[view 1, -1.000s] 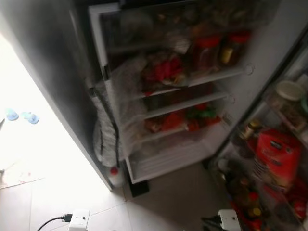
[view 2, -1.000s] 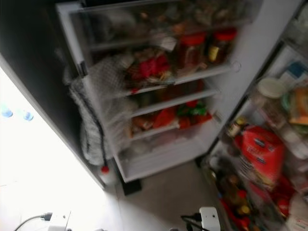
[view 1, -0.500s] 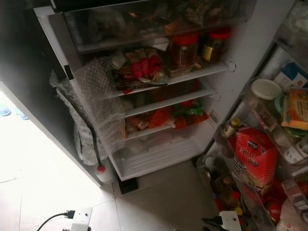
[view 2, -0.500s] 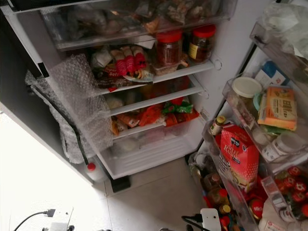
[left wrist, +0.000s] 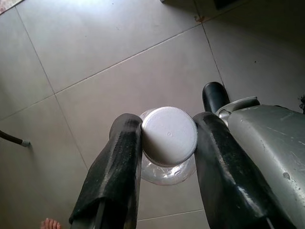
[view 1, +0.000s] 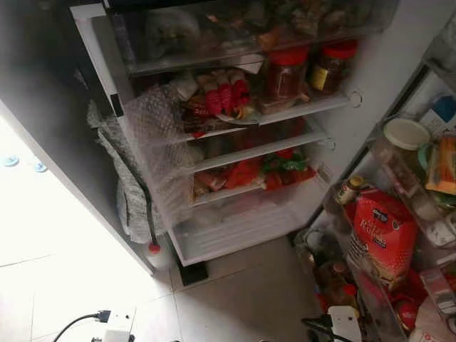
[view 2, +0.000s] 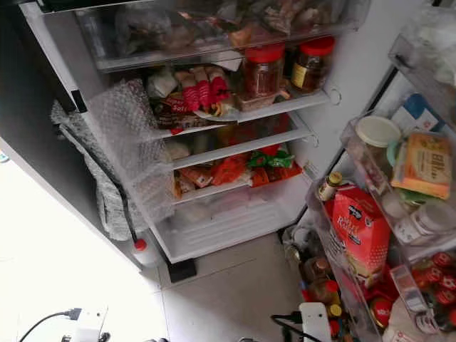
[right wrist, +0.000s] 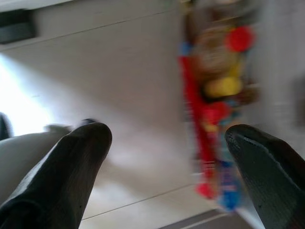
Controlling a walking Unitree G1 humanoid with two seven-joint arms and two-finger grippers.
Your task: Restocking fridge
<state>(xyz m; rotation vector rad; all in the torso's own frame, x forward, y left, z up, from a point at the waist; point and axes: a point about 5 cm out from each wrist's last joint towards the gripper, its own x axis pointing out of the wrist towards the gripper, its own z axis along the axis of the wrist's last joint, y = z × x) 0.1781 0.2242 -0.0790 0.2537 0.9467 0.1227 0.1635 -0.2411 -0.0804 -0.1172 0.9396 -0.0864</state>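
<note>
Facing you: open fridge (view 2: pixel 235 214), shelves full. Left gripper (left wrist: pixel 167 143) clamps a white-capped bottle (left wrist: pixel 169 136) over floor tiles (left wrist: pixel 95 62); right gripper (right wrist: pixel 167 157) spread wide, empty.

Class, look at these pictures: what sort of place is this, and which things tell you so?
Most likely a home kitchen. An open fridge has crowded shelves with red-lidded jars, its door rack holds a red packet and bottles, and the floor is tiled.

Fridge (view 2: pixel 214 228): open, shelves crowded. Clear bottle (left wrist: pixel 169 138), white ribbed cap, clamped between left gripper (left wrist: pixel 167 157) fingers.
</note>
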